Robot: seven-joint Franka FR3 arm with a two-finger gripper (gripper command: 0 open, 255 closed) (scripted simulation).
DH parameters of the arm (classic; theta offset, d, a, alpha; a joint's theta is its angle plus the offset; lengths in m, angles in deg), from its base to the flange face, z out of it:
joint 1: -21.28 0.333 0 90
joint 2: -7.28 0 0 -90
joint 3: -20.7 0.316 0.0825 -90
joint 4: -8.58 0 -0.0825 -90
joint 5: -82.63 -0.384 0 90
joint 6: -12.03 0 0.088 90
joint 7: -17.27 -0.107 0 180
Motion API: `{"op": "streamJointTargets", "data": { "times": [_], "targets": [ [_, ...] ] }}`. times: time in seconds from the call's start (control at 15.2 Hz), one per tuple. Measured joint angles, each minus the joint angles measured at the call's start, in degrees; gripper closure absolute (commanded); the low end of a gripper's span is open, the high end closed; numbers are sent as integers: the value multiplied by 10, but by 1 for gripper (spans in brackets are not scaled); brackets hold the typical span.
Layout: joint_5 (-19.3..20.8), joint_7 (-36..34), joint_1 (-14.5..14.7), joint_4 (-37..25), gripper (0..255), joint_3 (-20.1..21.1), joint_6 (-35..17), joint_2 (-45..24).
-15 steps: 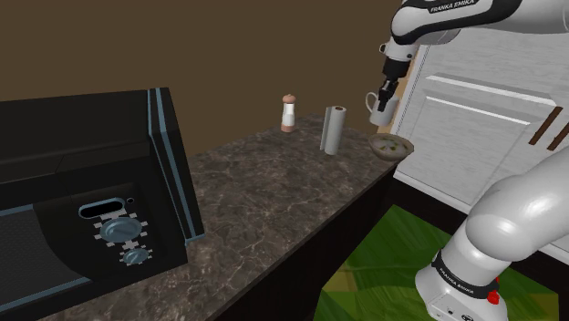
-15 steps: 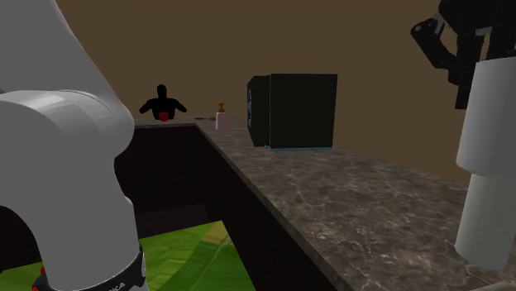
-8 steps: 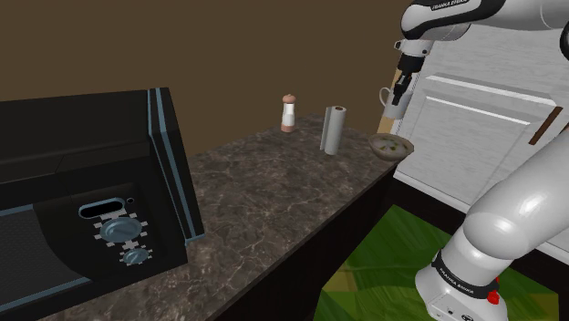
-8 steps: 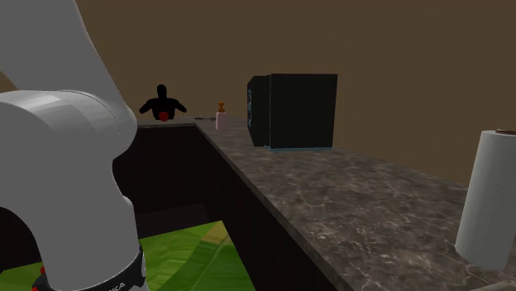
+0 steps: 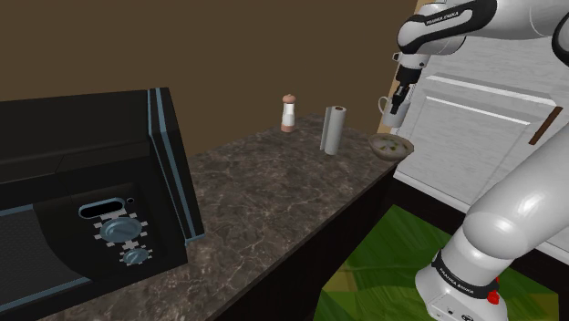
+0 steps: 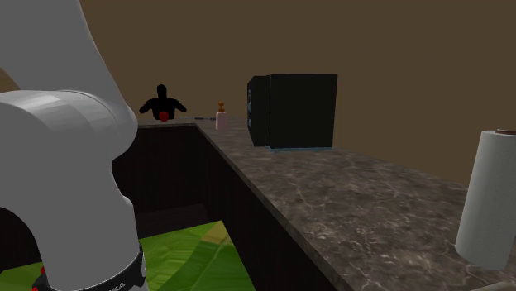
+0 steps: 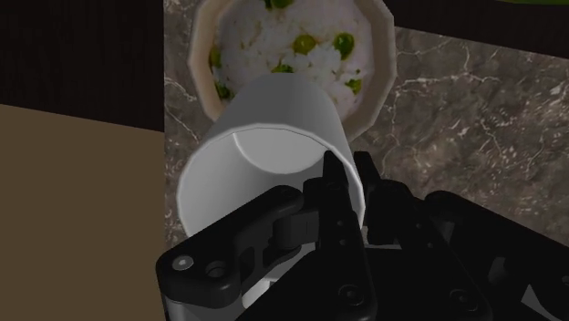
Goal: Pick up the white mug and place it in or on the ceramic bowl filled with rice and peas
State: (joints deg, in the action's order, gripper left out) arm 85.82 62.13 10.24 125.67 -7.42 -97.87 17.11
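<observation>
The white mug (image 5: 391, 113) hangs in the air above the bowl of rice and peas (image 5: 391, 147), which sits at the counter's far corner. My black gripper (image 5: 398, 100) is shut on the mug's rim from above. In the wrist view the mug (image 7: 274, 137) is tilted with its mouth towards the camera, and one finger (image 7: 336, 205) clasps its wall. Just beyond it lies the bowl (image 7: 202, 55), its white rice dotted with green peas partly hidden by the mug.
A paper towel roll (image 5: 333, 129) (image 6: 492, 198) stands close to the bowl, with a pepper grinder (image 5: 289, 113) behind it. A black microwave (image 5: 82, 191) (image 6: 293, 112) occupies the counter's other end. White cabinet doors (image 5: 483, 137) rise behind the arm. The marble counter (image 5: 274, 201) drops to a green floor (image 5: 383, 255).
The gripper carried the mug to the shoulder view's right, away from the paper towel roll and over the bowl. It has left the second exterior view.
</observation>
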Motion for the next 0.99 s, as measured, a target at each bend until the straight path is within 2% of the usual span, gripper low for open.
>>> {"op": "streamJointTargets", "data": {
  "times": [0.66, 0.99],
  "targets": [
    [-8, 9, -1, 57, 255, -7, -75, -20],
    [-9, 9, -1, 64, 255, -7, -84, -22]
  ]
}}
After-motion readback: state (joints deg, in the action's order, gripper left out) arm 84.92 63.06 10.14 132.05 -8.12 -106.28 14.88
